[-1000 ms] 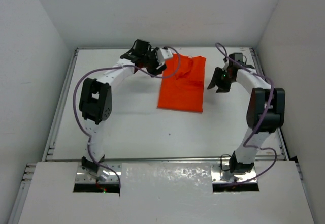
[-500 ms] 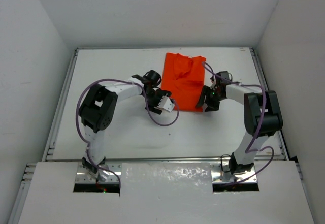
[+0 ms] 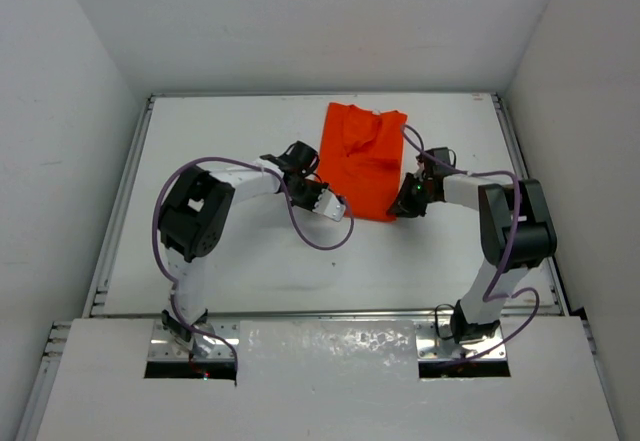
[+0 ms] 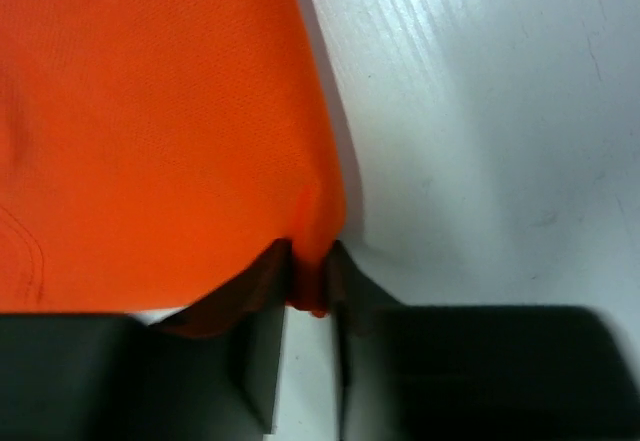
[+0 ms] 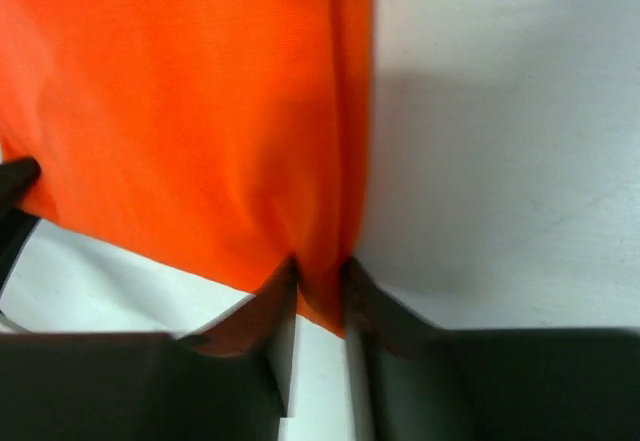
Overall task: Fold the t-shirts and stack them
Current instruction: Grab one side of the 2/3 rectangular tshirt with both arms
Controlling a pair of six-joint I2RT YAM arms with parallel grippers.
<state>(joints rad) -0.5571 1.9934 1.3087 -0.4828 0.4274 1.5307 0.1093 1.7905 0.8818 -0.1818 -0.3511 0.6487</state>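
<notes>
White bench (image 3: 250,261) now has the left hand (image 4: 311,276) and right hand (image 5: 320,281), a second ago farther up, each pinching a near corner of the t-shirt (image 3: 362,156), which lies folded narrow toward the far edge, seemingly ready for the next fold.

Both arms reach forward with elbows bent outward and forearms angled inward toward each other. The left end effector (image 3: 325,199) is lowered, its fingers (image 4: 230,351) closed tight on the near left corner of the shirt (image 3: 362,161). The right end effector (image 3: 408,201) is equally low, its fingers (image 5: 230,361) pinching the near right corner.
</notes>
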